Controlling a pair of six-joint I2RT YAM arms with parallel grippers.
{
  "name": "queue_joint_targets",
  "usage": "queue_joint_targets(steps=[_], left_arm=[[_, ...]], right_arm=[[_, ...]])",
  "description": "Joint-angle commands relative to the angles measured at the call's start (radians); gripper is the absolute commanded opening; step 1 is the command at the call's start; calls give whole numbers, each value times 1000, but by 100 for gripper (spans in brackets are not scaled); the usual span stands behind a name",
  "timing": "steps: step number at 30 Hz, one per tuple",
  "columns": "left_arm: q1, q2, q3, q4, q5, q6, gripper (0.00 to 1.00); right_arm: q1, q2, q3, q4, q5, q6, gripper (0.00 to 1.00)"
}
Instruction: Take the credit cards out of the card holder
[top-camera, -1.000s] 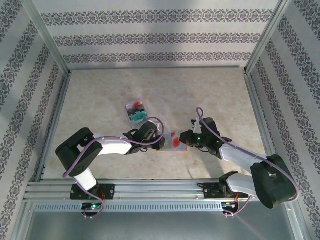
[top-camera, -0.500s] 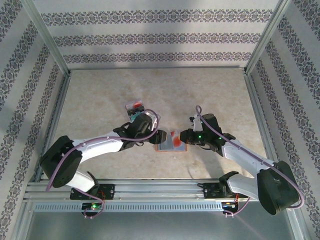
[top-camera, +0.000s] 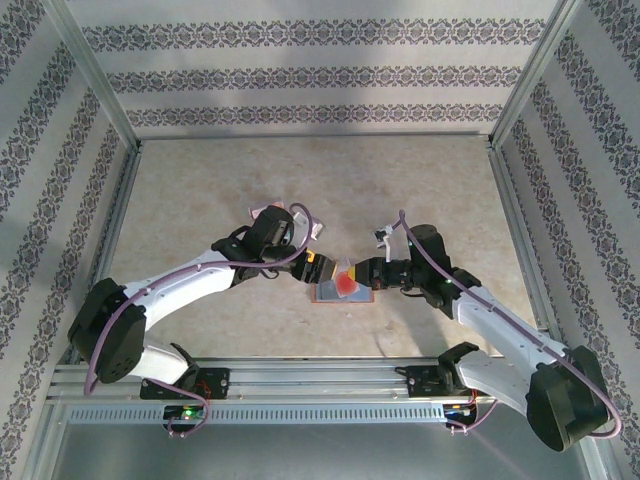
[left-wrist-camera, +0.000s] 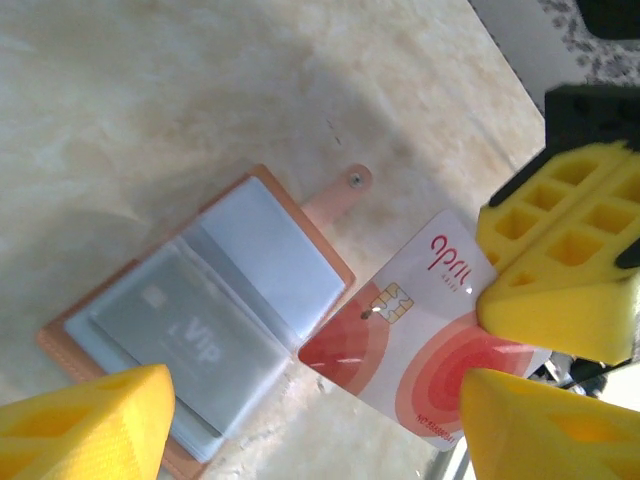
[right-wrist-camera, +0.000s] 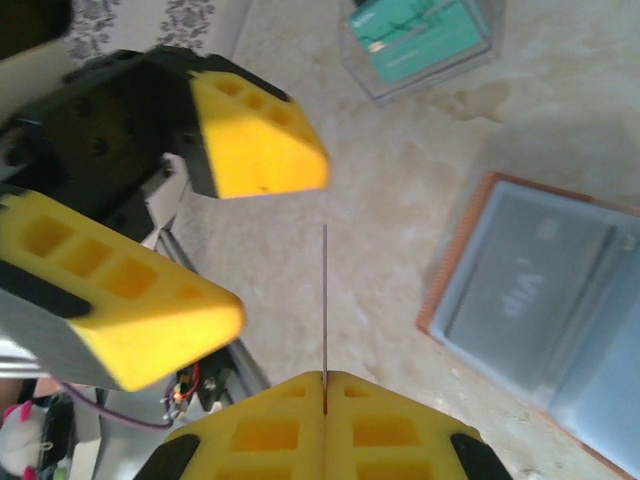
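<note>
Right tool (top-camera: 352, 277) is clamped on a red-and-white card (left-wrist-camera: 425, 345), pinching one end. The card is out of the sleeves and is held up above the card holder (top-camera: 350, 295). From the right wrist we see it edge-on.

The holder lies open and flat on the worktop (top-camera: 420, 190), near the middle and slightly nearer than both tools. We see a grey VIP card (left-wrist-camera: 190, 335) in one clear sleeve.

Left tool (top-camera: 312, 267) has its jaws wide apart and empty. It is just left of the held card, with a gap between them.

A clear box (right-wrist-camera: 420, 40) with a teal card on top sits far-left of the holder.
</note>
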Motion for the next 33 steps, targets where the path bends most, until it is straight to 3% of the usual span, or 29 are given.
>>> queue_joint_targets(steps=[1,15,18,23,28,30,33], left_arm=[[8,-17,24,-33,115,53,75],[22,-31,-32,159,295,-44,57],[28,-28,-53,243,333,-99,47],[34,-29,-71,312,368,-157,22],[36,-41,-87,359,375,-200,1],[37,-49,-98,377,366,-214,0],[38,-64,-116,409,336,-235,0]], right_arm=[[14,-33,31,46,-75,-20,3],[23,-58,3,141,-139,9,3],[24,-49,-3,160,-140,15,3],[24,-37,-13,200,-128,29,5],[24,-39,-25,243,-109,53,16],[24,-47,-34,265,-89,66,23],[23,-77,-56,294,-50,86,42]])
